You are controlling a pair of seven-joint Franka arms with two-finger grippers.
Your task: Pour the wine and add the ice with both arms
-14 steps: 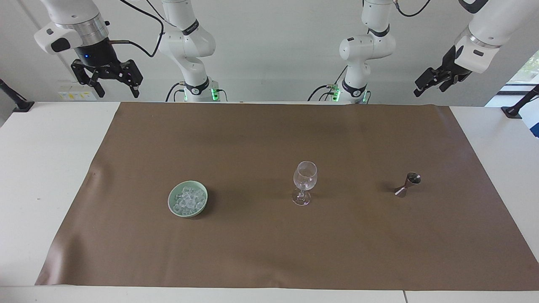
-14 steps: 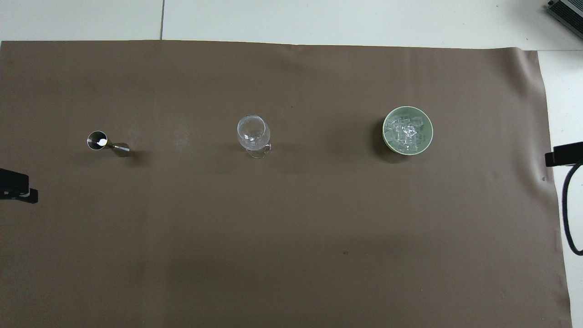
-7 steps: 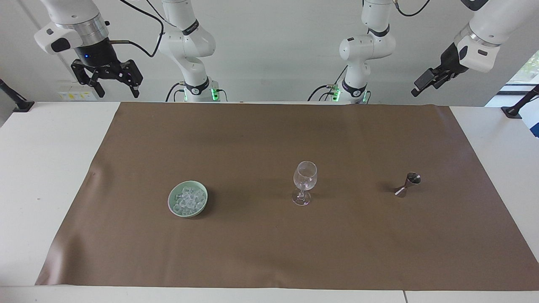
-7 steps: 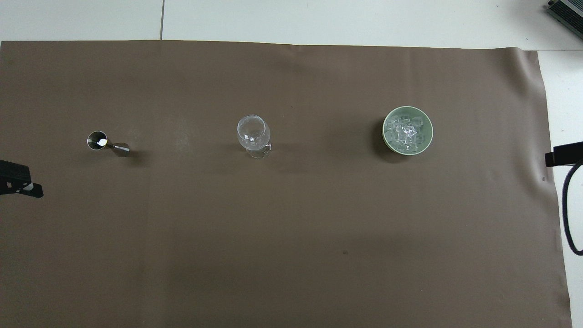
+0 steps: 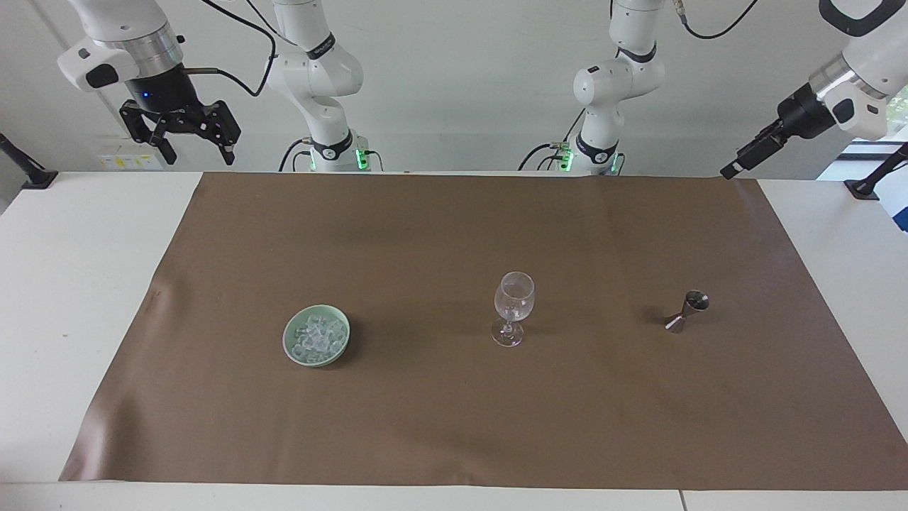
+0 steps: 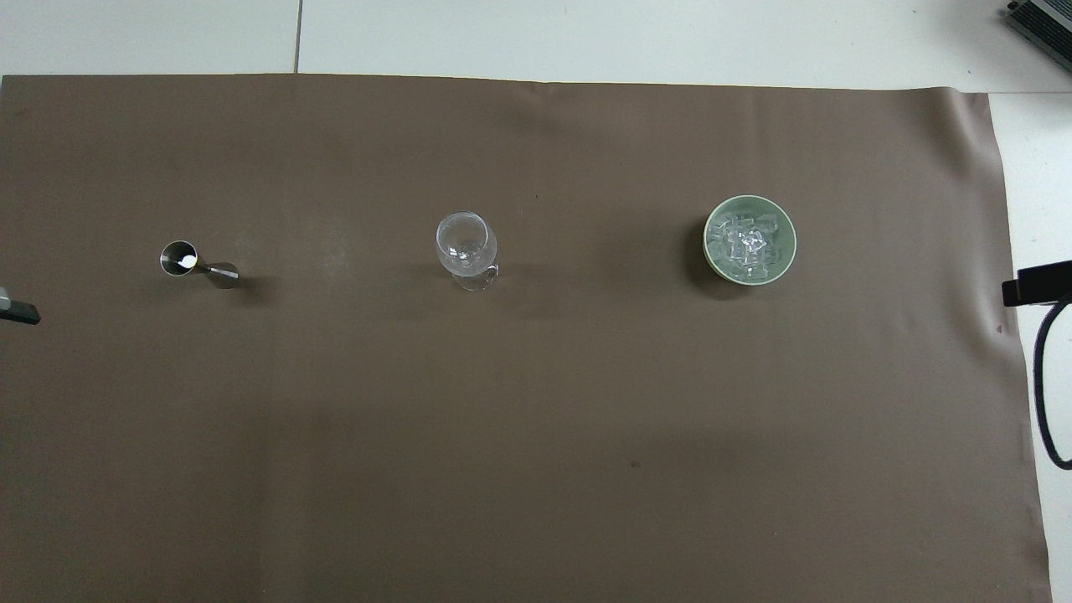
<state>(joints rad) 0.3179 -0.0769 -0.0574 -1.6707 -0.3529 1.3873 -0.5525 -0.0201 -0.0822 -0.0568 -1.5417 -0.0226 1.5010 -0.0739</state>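
Observation:
Ice (image 5: 316, 336) (image 6: 748, 243) lies heaped in a pale green bowl (image 5: 292, 349) (image 6: 783, 260) on the brown mat, toward the right arm's end. An empty stemmed wine glass (image 5: 513, 306) (image 6: 466, 243) stands upright mid-mat. A small metal jigger (image 5: 687, 311) (image 6: 197, 265) stands toward the left arm's end. No wine shows. My right gripper (image 5: 199, 152) hangs open and empty, high over the right arm's end of the table. My left gripper (image 5: 732, 169) is raised at the left arm's end of the mat, seen edge-on, open with nothing in it.
The brown mat (image 5: 440, 426) covers most of the white table (image 5: 64, 284). A black cable (image 6: 1043, 394) loops at the right arm's end. Black clamp arms (image 5: 872, 174) stand at the table's corners by the robots.
The left arm has swung its gripper outward toward its own end of the table and turned it edge-on. The right arm, glass, bowl and jigger have not moved.

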